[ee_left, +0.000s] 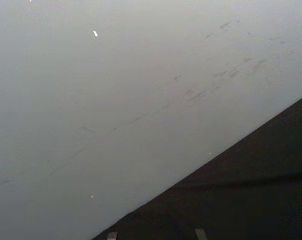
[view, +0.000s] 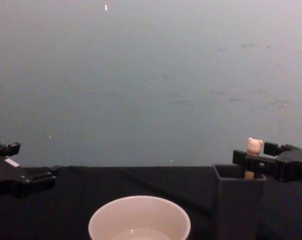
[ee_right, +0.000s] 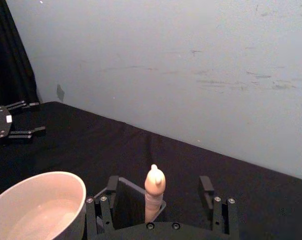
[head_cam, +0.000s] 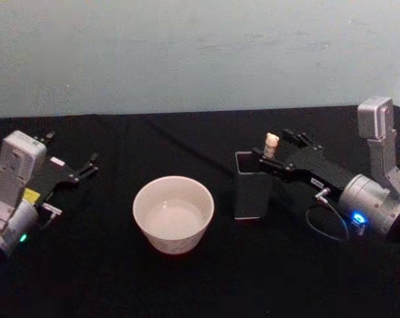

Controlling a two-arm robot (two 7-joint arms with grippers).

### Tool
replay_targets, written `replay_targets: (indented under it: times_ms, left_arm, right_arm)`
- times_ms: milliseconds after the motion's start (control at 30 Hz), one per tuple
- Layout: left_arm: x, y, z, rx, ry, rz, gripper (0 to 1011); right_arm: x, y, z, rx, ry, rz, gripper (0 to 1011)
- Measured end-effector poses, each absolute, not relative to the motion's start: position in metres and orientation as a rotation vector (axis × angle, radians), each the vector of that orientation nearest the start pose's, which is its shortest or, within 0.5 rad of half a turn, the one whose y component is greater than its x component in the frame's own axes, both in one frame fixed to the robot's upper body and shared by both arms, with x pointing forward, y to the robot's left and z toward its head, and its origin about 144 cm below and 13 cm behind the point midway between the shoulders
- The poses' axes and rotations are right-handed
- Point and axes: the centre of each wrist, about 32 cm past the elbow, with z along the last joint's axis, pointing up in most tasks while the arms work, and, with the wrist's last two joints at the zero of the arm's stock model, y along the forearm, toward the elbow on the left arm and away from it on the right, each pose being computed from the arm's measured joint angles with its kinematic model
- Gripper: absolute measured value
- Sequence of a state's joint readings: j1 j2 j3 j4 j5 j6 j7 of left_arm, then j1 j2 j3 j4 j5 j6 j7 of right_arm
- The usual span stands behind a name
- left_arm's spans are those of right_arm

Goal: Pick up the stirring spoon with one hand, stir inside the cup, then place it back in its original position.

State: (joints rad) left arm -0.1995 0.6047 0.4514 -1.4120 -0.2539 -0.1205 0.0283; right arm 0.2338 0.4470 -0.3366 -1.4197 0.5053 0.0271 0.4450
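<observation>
The right hand (ee_right: 159, 186) is spread, its fingers flanking the spoon (head_cam: 271, 143), which stands in the holder (head_cam: 253, 192) right of the cup (head_cam: 175, 240). The left hand (head_cam: 91, 165) sits spread at the desk's (head_cam: 87, 271) left.

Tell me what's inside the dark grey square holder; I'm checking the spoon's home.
A beige, bear-topped stirring spoon sticks up from the matte dark grey holder; its lower part is hidden by the walls.

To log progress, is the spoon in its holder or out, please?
In: the spoon stands upright in the holder, top above its rim.
</observation>
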Motion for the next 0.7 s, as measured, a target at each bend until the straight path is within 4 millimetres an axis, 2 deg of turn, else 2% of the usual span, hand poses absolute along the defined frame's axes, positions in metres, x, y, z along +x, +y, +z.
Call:
replay_targets:
  times_ms: [700]
  left_arm:
    - [0.4886, 0.3097, 1.1398, 0.304, -0.285, 1.248, 1001]
  right_arm:
    - [0.5107, -0.2809, 1.1623, -0.045, 0.070, -0.894, 1004]
